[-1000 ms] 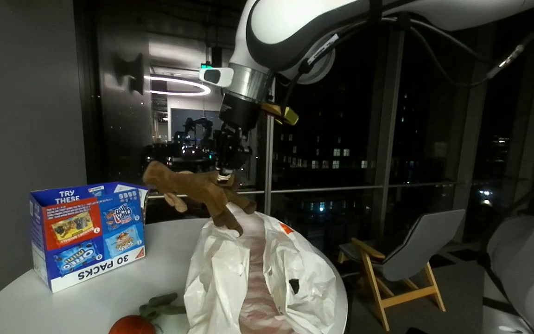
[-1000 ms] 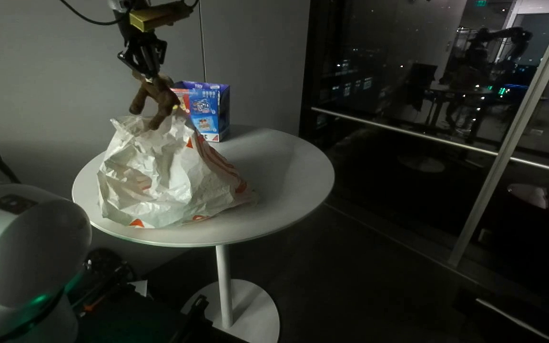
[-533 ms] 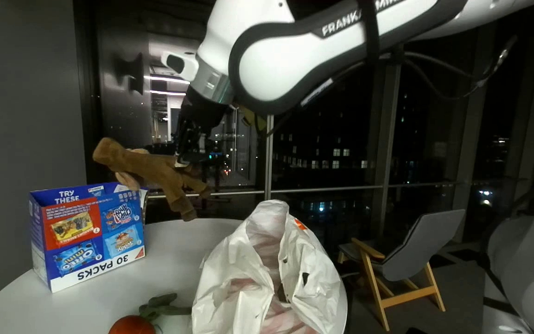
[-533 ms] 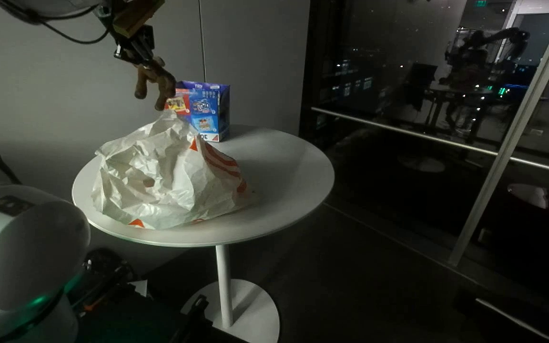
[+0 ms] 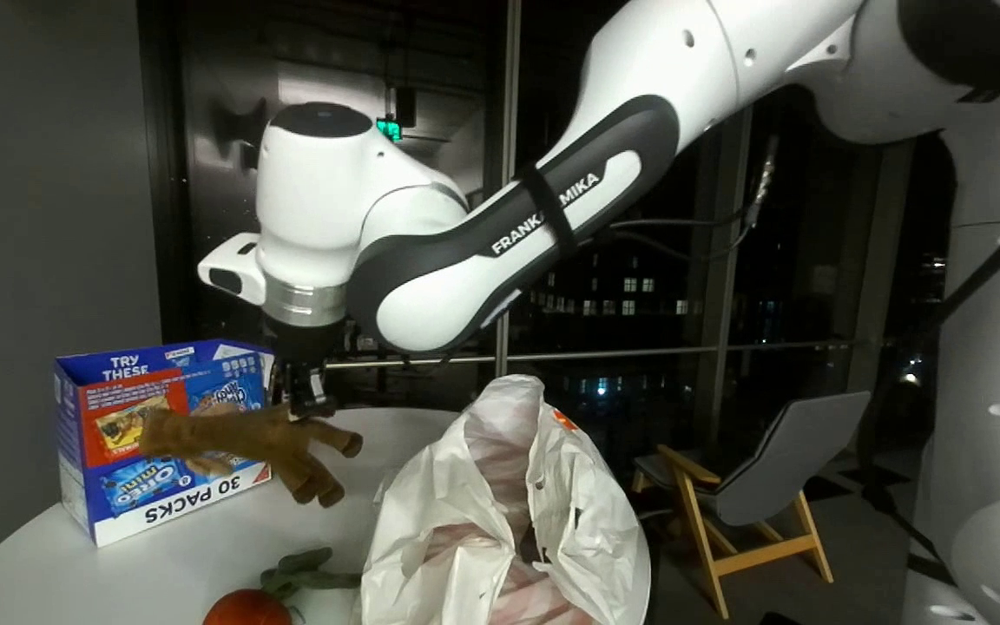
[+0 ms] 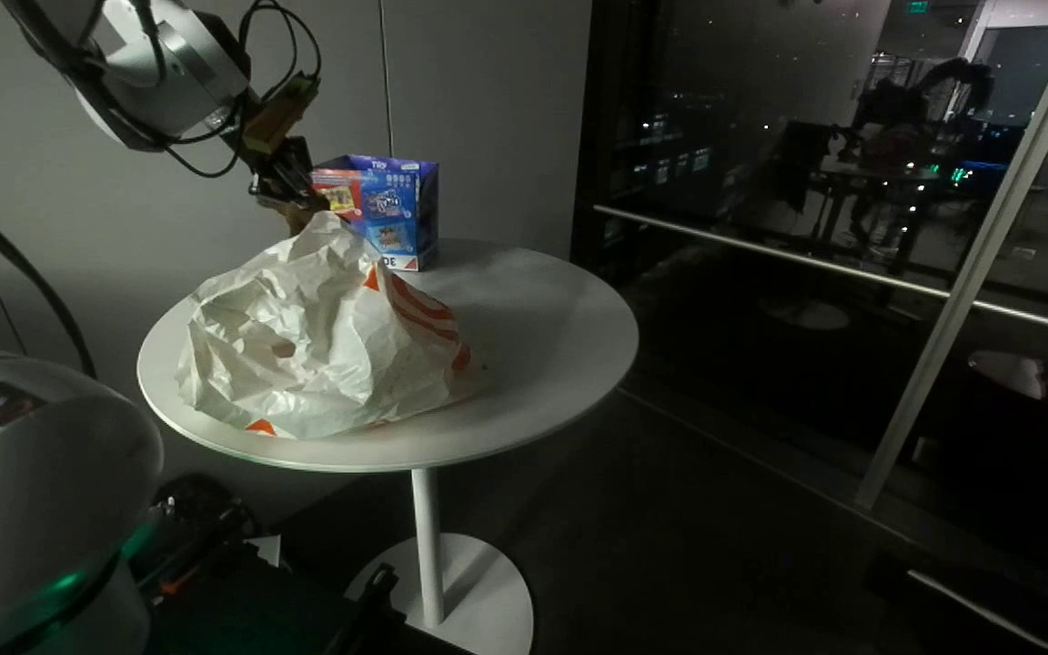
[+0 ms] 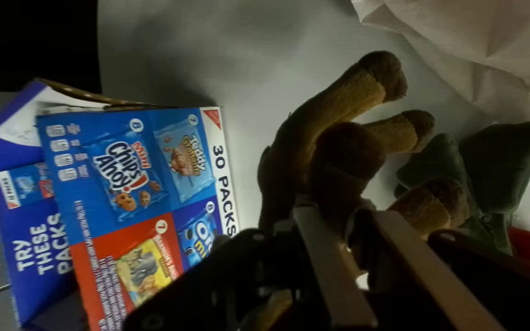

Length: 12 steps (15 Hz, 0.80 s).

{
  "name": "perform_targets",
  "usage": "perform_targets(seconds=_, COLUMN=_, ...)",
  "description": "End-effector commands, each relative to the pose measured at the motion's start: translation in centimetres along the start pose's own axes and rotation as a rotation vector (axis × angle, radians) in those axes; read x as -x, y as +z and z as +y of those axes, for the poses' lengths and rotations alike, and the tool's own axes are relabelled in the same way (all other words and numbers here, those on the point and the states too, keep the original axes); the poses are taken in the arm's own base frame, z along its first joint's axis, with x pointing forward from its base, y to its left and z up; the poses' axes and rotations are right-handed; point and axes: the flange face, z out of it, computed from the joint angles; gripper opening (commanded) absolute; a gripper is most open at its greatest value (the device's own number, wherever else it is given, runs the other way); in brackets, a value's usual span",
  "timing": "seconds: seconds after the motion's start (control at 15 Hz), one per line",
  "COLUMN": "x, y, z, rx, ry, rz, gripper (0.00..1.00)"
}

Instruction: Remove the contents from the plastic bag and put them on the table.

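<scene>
I see the gripper [image 5: 305, 408] pinching a brown soft toy [image 5: 244, 436] by its body. The toy is out of the white plastic bag [image 6: 333, 337], over the surface [image 6: 551, 337], in front of the blue and red snack box [image 6: 387, 214]. Its legs point toward the bag; I can't tell if they touch down. The crumpled bag sits near a green thing [image 5: 299, 569] and a red thing [image 5: 248, 608].

plastic bag [image 6: 333, 337]: on table [image 6: 560, 327] | brown object [image 6: 295, 218]: partly behind bag | box [image 6: 410, 209]: standing
</scene>
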Motion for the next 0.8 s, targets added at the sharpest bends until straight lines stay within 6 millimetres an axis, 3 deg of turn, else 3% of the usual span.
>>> perform_targets(seconds=0.0, x=-2.1, y=2.3, z=2.0, rx=-0.064, ry=-0.029, rz=0.004, gripper=0.56)
perform_targets(seconds=0.2, x=-2.2, y=3.0, z=2.6, rx=-0.135, ry=-0.031, rz=-0.028, gripper=0.78)
perform_targets(seconds=0.4, x=-0.5, y=1.0, z=3.6, rx=-0.157, ry=0.048, rz=-0.13, gripper=0.99)
perform_targets(seconds=0.73, x=5.0, y=-2.0, z=3.4, rx=-0.304, ry=0.162, rz=-0.384, gripper=1.0)
